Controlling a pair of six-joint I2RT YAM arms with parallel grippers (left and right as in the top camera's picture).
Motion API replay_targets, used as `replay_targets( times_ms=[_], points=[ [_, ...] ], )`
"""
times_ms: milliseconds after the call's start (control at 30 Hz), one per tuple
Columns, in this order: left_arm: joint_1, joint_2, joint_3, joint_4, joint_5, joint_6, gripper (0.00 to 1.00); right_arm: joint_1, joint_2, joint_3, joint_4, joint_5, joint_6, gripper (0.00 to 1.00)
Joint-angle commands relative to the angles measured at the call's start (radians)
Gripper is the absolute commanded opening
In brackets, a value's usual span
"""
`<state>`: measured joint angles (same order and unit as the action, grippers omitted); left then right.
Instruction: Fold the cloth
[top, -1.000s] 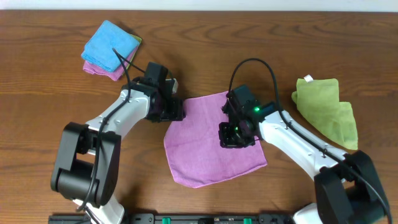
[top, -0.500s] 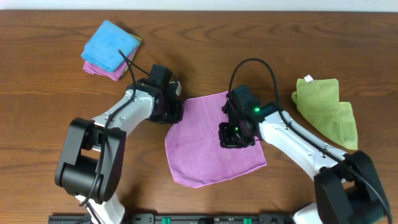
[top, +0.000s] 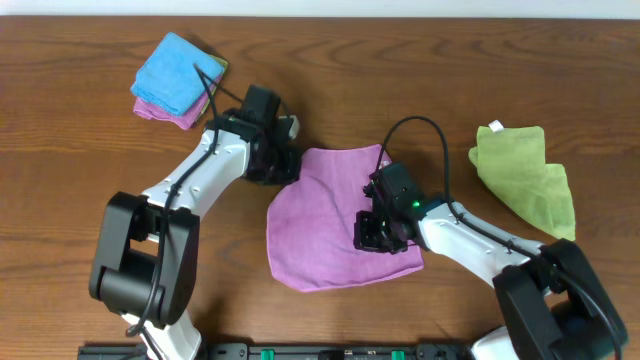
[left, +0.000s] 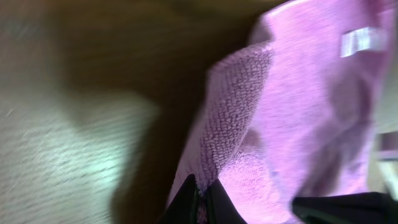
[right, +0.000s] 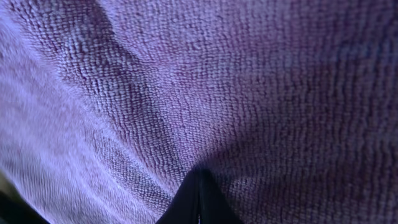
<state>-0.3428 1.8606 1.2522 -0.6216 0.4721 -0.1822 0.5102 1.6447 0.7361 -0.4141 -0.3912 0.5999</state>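
Note:
A purple cloth (top: 315, 225) lies spread on the wooden table between my two arms. My left gripper (top: 288, 168) is at its far left corner and shut on that edge. In the left wrist view the dark tips (left: 202, 196) pinch a raised fold of the cloth (left: 298, 106), whose white label (left: 360, 40) shows at the upper right. My right gripper (top: 372, 236) is on the right part of the cloth. In the right wrist view its closed tips (right: 199, 190) pinch the purple weave (right: 205, 81), which fills the view and creases towards them.
A folded blue cloth on a pink one (top: 180, 80) sits at the far left of the table. A crumpled green cloth (top: 525, 178) lies at the right. The bare wooden table (top: 80, 170) surrounds them.
My left gripper has shut on the cloth's far left corner and shifted slightly up and right. My right gripper has lowered onto the cloth.

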Motion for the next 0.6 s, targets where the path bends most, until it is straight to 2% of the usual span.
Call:
replay_targets(
  times_ms=[0,233,333,467,567],
  points=[
    [-0.046,-0.018,0.023,-0.002,0.050,0.009,0.06,0.008,0.011,-0.024,0.018,0.017,0.033,0.02],
    [-0.192,-0.017,0.023,-0.006,0.035,0.003,0.06,0.008,0.011,-0.024,0.042,0.027,0.060,0.02],
    [-0.256,-0.017,0.022,-0.010,0.012,0.003,0.07,0.006,0.011,-0.024,0.040,0.033,0.066,0.06],
    [-0.314,-0.017,0.022,-0.019,-0.008,0.003,0.13,-0.002,0.010,-0.024,0.018,0.037,0.067,0.07],
    [-0.334,-0.017,0.022,-0.036,-0.008,0.003,0.25,-0.024,0.009,-0.024,-0.011,0.044,0.082,0.06]
  ],
)
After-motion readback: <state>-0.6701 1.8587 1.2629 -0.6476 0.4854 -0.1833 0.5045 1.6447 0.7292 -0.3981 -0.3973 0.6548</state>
